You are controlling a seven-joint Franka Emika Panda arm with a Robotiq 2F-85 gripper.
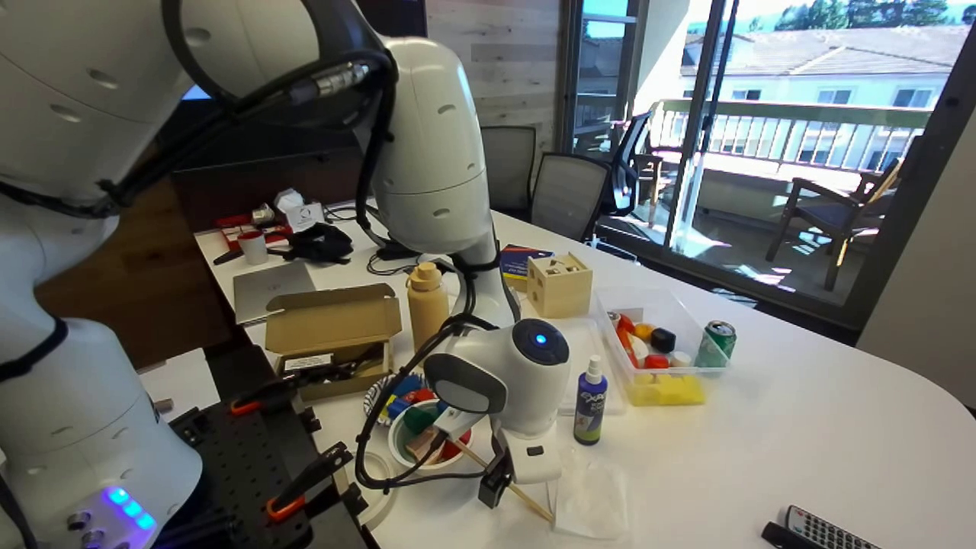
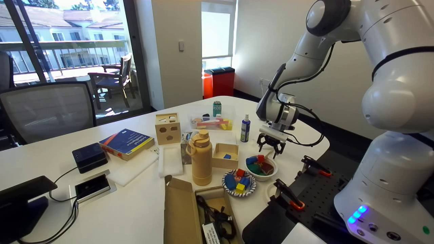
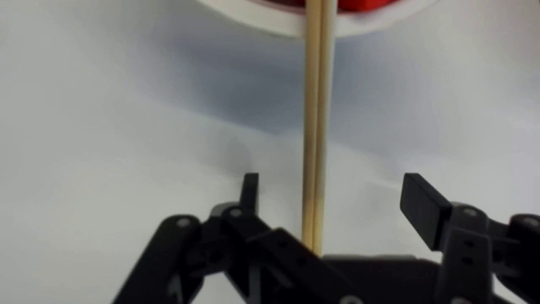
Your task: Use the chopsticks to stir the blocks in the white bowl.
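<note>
Chopsticks: paired side by side, far ends over the rim of the white bowl, shafts running between the fingers. Not held.
Gripper: spread wide, a finger on either side of the pair, no contact seen.
Centring: sticks run nearer the finger at left of the wrist view; on closing, that finger would likely strike first and shove them sideways.
Finger height: cannot tell. If too high, the jaws probably meet above the sticks or catch a single stick.
Shafts: thin; an off-centre squeeze may roll or cross them, leaving a loose grip for stirring.
Napkin: just beside the near stick ends; might be dragged along on a lift.
White bowl: probably light; hard pushing against its wall could slide or tip it.
Blocks: red, blue, green, heaped close to the rim; a fast stir may flip some out.
Striped bowl: close beside the white bowl; touching or apart, cannot tell. Any slide could knock it.
</note>
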